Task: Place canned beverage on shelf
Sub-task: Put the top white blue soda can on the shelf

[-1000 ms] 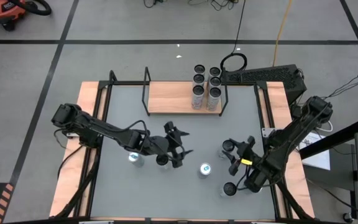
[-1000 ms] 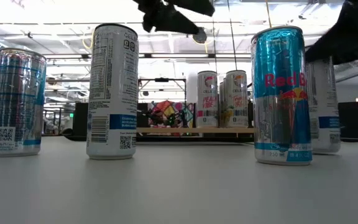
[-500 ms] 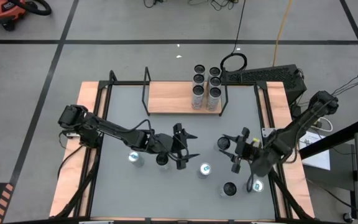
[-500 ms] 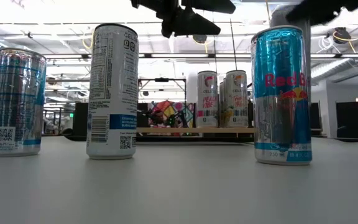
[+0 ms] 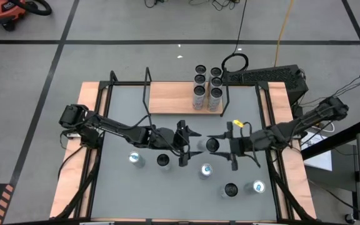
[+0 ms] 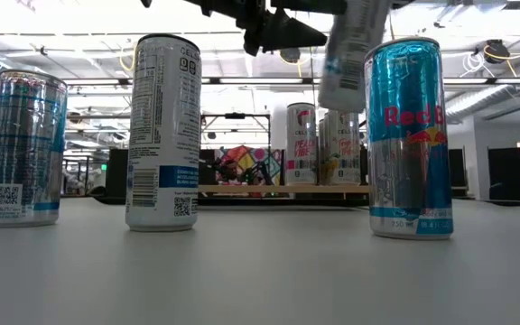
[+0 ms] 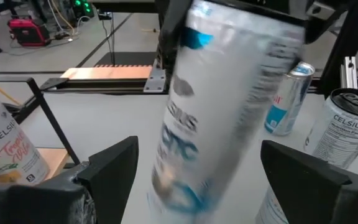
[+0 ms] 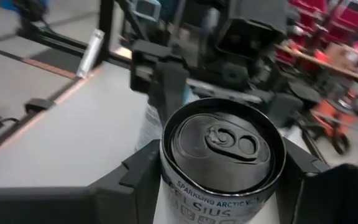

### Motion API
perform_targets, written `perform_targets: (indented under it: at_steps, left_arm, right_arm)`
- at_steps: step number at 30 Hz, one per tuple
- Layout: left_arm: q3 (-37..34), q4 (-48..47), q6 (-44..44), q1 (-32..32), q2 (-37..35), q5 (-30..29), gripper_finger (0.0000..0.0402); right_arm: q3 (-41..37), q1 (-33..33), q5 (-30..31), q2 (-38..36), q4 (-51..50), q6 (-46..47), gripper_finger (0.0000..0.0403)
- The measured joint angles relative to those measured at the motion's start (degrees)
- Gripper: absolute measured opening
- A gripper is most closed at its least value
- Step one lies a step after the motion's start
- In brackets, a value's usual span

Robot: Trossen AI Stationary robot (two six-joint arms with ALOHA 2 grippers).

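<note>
A: While the high view is up, what stands where?

B: Item one, shelf (image 5: 170,98), at the table's (image 5: 242,128) far edge; cans (image 5: 207,87) crowd its right end. Item two, right gripper (image 5: 219,145), mid-table, fingers closed round a can (image 5: 212,145) held clear of the table. Item three, left gripper (image 5: 187,144), just beside that can, fingers spread wide and empty. Loose cans: two (image 5: 136,159) toward the left edge, one (image 5: 206,170) near the middle, two (image 5: 230,190) toward the near right corner.

A: Low view?

B: Held can (image 6: 352,54) hangs tilted above the table. White can (image 6: 162,134) and blue can (image 6: 411,137) stand upright in front, a third (image 6: 23,149) at the left. Shelf cans (image 6: 321,144) stand far back.

A: Left wrist view?

B: Held can (image 7: 219,106), blurred, sits between the left fingers (image 7: 107,168) without touching either. Shelf can (image 7: 8,149) shows to one side; two table cans (image 7: 347,134) beyond.

A: Right wrist view?

B: Can top (image 8: 222,146) with pull tab, right fingers (image 8: 135,177) pressed to both sides. Left gripper (image 8: 185,71) faces it close by.
</note>
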Motion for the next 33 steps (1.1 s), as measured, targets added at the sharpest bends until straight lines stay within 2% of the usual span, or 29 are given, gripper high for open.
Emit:
perform_targets:
  at_steps: [5, 9, 15, 19, 26, 33]
  left_arm:
    - [0.0, -0.4, -0.2, -0.1, 0.0, 0.3, 0.0334]
    - [0.0, -1.1, -0.2, 0.0, 0.3, 2.7, 0.0334]
    - [0.1, -0.5, -0.2, 0.0, 2.3, 3.1, 0.0332]
    - [0.0, -0.8, -0.2, 0.0, 2.7, 2.4, 0.0312]
    - [0.0, -2.4, 0.3, -0.1, 2.9, 0.9, 0.0248]
    - [0.0, -2.7, -0.2, -0.1, 2.9, 0.4, 0.0248]
  right_arm:
    - [-0.5, -3.8, -7.7, 2.2, 5.1, -2.6, 0.0180]
    - [-0.5, -5.7, -10.7, 4.0, 9.3, -4.5, 0.0180]
    - [-0.5, -8.5, -16.8, 6.5, 15.1, -6.1, 0.0180]
    - [-0.5, -9.9, -17.4, 7.2, 14.9, -5.5, 0.0180]
    - [-0.5, -10.6, -17.5, 7.1, 13.7, -4.6, 0.0180]
    - [-0.5, -10.6, -17.0, 7.1, 12.1, -3.0, 0.0182]
